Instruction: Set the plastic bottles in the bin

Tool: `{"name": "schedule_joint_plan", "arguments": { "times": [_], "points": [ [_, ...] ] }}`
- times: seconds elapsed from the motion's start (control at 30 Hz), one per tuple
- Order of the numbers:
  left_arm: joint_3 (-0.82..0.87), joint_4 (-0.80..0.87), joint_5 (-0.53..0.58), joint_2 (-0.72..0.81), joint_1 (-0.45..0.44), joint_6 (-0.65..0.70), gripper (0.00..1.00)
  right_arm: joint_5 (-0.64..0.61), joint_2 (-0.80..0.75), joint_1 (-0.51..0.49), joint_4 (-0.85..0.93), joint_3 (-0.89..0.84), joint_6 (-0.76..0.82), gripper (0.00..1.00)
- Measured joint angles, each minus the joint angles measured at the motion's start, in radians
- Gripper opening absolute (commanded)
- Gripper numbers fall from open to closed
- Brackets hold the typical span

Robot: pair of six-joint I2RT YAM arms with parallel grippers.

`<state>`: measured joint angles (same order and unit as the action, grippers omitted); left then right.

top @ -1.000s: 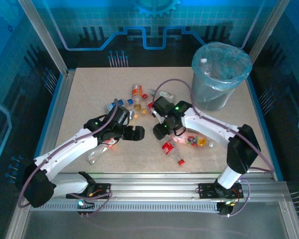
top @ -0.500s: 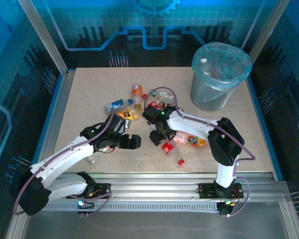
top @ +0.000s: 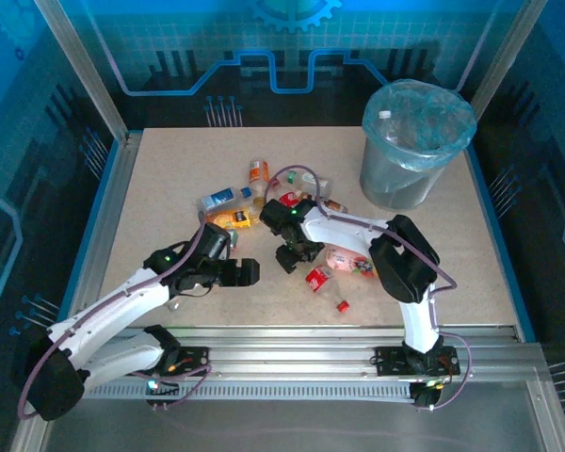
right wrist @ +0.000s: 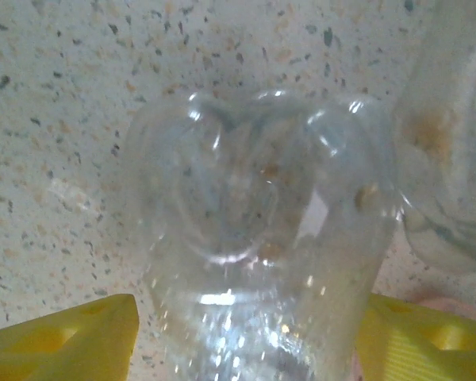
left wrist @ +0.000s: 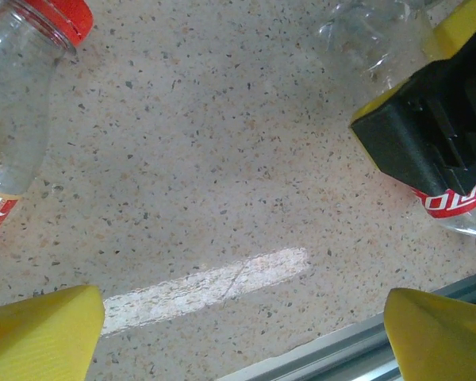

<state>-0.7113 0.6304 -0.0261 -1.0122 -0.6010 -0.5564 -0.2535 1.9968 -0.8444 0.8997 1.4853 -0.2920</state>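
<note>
Well, left gripper (top: 244,273): yellow fingers (left wrist: 44,337) spread wide over the bare speckled table (left wrist: 206,182), holding nothing.
Right gripper (top: 289,258): low on the table, just beside the left gripper; its fingers (right wrist: 71,341) stand either side of a clear bottle (right wrist: 254,230). They are still open around it, not yet gripping.
Plastic bottles (top: 232,200): scattered mid-table around both grippers; a red-capped bottle (left wrist: 16,87) lies near the left gripper.
Bin (top: 395,184): far right corner, well apart from the grippers.
</note>
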Motion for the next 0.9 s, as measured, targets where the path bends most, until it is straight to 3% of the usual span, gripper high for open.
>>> {"name": "schedule_joint_plan", "arguments": {
  "times": [0.27,0.47,0.6,0.9],
  "points": [
    [0.002,0.000,0.006,0.000,0.000,-0.022,0.90,-0.001,0.045,0.000,0.006,0.044,0.000,0.65],
    [0.002,0.002,0.011,0.028,0.000,-0.023,0.89,-0.001,0.049,-0.004,0.033,0.069,-0.003,0.53],
    [-0.003,0.025,0.026,0.078,0.000,-0.022,0.89,0.000,0.041,-0.018,0.051,0.083,-0.004,0.50],
    [-0.176,0.121,0.080,0.150,0.000,-0.002,0.88,0.002,-0.057,-0.032,0.171,0.233,-0.003,0.46]
  ]
}}
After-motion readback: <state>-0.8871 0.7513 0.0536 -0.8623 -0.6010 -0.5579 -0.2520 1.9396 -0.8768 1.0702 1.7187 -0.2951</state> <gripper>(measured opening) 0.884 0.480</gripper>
